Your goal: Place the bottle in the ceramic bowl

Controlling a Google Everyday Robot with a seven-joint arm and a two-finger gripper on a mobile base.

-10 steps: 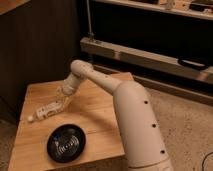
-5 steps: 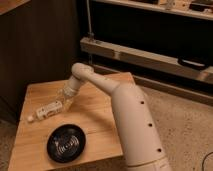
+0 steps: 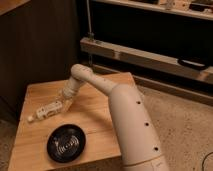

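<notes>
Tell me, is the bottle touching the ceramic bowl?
Apart. The camera view shows bare table wood between the bottle and the ceramic bowl. The tool is at the bottle's end nearest the arm.

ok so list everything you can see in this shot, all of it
bottle: one, whitish, lying on its side on the table's left part, above the bowl in the picture
ceramic bowl: one, glossy black, near the table's front edge, apart from the bottle
table: one, light wood, left half of the view
wall panel: one, dark brown, behind the table
shelf rack: one, pale rail on dark shelving, at the back
black handle: one, black, on the rail at far right
floor: one, speckled beige, right side
arm: one, off-white, reaching from bottom right across the table
gripper: one, pale, low over the table at the bottle's right end
</notes>
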